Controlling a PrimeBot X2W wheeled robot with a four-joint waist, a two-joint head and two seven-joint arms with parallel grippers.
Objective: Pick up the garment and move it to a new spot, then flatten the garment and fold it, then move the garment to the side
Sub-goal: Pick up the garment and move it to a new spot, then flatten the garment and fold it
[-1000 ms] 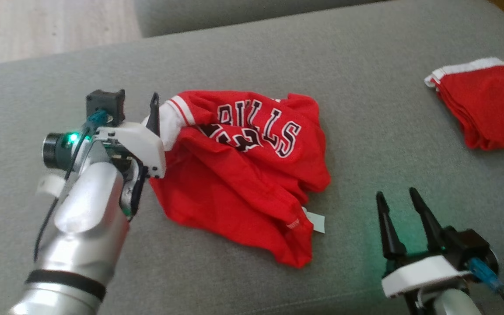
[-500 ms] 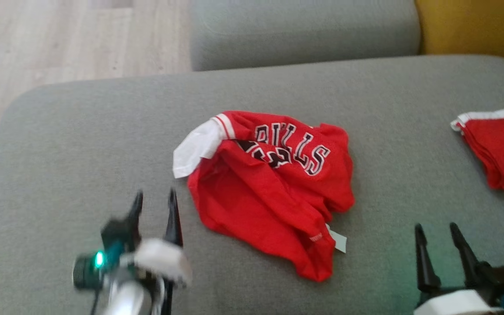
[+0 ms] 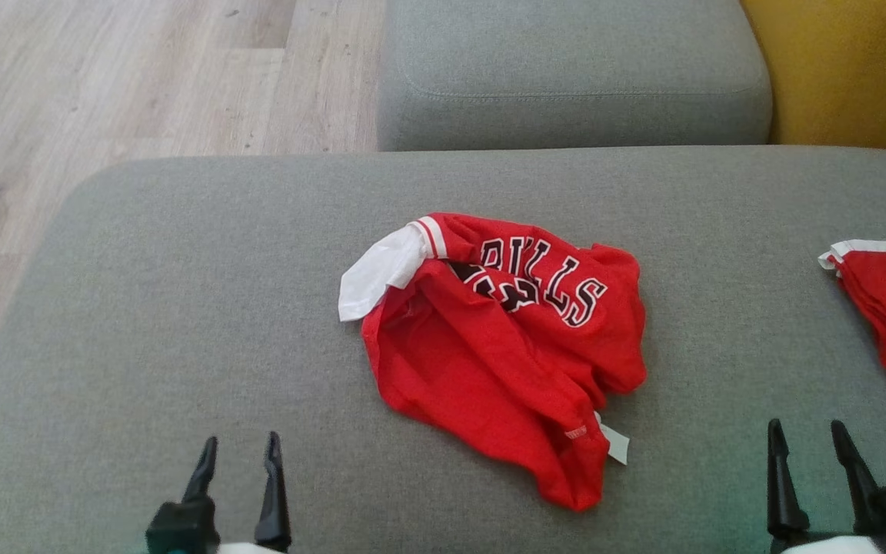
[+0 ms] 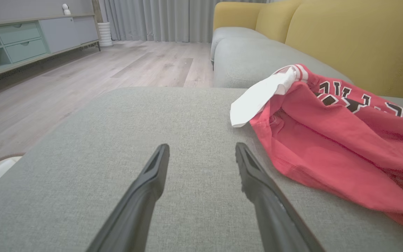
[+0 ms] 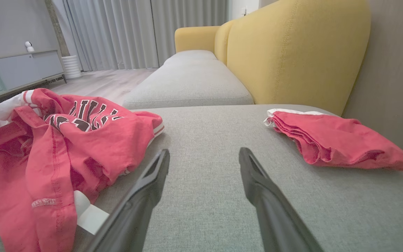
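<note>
The jersey point(image 3: 504, 346) lies crumpled mid-way across the cushion point(image 3: 181, 308), nothing gripping it. The left claw point(image 3: 241, 438) and right claw point(image 3: 806, 425) hover wide and empty at the near edge, leaving room to flatten it, I'd say.

The garment point(image 3: 489, 369) is soft matt red cloth with a white cloth piece at its ten o'clock side, the cushion point(image 3: 181, 308) is grey fabric of rough woven texture, and the floor point(image 3: 104, 100) looks like smooth pale wood.

Head view looking down, wrist views low, near; all share garment point(image 3: 489, 362)
</note>
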